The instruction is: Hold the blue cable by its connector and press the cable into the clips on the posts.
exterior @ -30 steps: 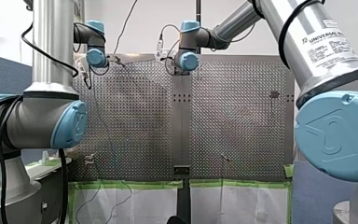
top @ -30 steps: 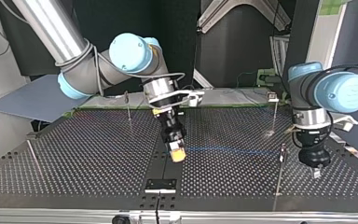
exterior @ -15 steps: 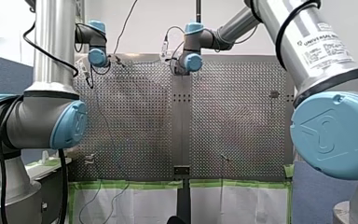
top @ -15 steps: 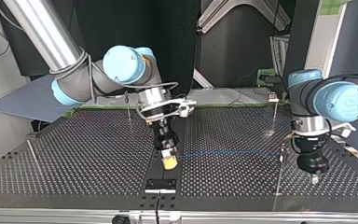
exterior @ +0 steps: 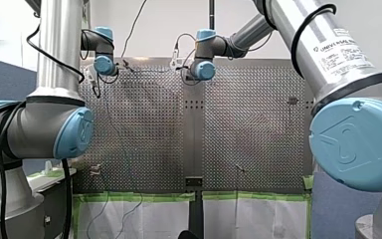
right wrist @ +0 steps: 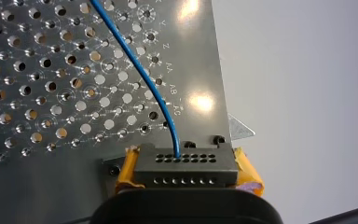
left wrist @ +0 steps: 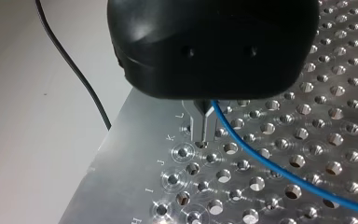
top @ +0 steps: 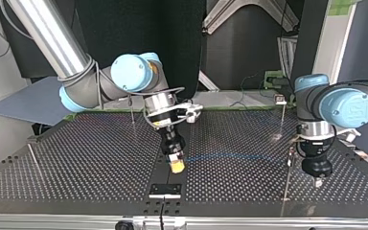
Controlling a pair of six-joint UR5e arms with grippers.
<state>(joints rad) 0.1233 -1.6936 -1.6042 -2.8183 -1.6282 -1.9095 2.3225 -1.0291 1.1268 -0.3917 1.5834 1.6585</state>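
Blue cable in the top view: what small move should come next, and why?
Probably ease the blue cable down into the clip on the post beside my left end effector. It stretches from the connector in my right end effector to that post, level with its top, and does not look seated.

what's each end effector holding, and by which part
My right end effector grips the blue cable by its connector, between yellow pads; my left end effector is not holding the cable.

We read "UNIVERSAL ROBOTS" on the white label (exterior: pixel 347 49) on the right arm (exterior: pixel 288 27). Engraved letters ran along the table edge (left wrist: pixel 135 154): L, K, J, I, H in the left wrist view. In the right wrist view they were Y, Z, AA, AB, AC.
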